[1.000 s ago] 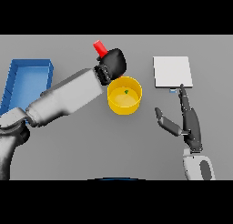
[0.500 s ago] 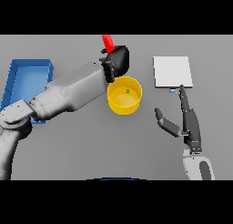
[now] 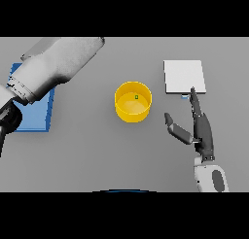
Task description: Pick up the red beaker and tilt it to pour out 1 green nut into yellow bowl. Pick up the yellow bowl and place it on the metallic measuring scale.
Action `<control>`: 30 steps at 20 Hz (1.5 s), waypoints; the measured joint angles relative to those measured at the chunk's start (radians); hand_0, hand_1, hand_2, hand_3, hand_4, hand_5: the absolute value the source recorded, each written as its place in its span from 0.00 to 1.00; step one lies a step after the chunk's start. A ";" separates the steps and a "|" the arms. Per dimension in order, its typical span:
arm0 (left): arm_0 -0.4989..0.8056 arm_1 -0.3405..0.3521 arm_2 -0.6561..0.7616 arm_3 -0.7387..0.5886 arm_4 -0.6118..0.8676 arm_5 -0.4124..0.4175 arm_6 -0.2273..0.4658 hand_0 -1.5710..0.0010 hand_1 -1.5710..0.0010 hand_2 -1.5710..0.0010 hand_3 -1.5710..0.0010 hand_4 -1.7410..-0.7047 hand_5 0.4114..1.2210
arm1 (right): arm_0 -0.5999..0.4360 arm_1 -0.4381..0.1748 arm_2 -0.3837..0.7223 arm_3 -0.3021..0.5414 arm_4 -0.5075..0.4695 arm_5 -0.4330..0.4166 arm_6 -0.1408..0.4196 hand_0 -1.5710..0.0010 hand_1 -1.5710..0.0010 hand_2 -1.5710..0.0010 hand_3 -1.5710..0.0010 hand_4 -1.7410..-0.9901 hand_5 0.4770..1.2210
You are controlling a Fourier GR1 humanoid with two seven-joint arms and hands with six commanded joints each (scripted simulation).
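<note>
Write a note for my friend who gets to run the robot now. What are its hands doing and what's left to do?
Left hand: out of view; only its arm shows, reaching over the blue tray toward the top of the view.
Right hand: open, fingers straight, hovering above the table with a fingertip over the front edge of the metallic scale, holding nothing.
Red beaker: not visible.
Yellow bowl: upright at the table's centre, left of the scale, with one green nut inside.
Done: the nut is in the bowl.
Left: pick up the bowl and set it on the scale.
</note>
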 measured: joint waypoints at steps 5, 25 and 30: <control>-0.034 0.057 0.222 0.194 0.228 0.018 0.106 0.00 0.00 0.01 0.13 0.01 1.00 | 0.000 -0.009 -0.015 0.005 -0.041 0.026 -0.007 1.00 1.00 1.00 1.00 0.71 0.16; 0.775 0.430 0.626 -0.336 1.056 0.558 0.561 0.00 0.00 0.00 0.08 0.00 1.00 | -0.014 -0.043 0.007 0.025 -0.009 0.049 -0.021 1.00 1.00 1.00 1.00 0.70 0.25; 0.946 0.470 0.590 -0.521 1.112 0.660 0.662 0.00 0.00 0.00 0.04 0.00 1.00 | -0.022 -0.046 0.003 0.039 -0.011 0.048 -0.034 1.00 1.00 1.00 1.00 0.70 0.25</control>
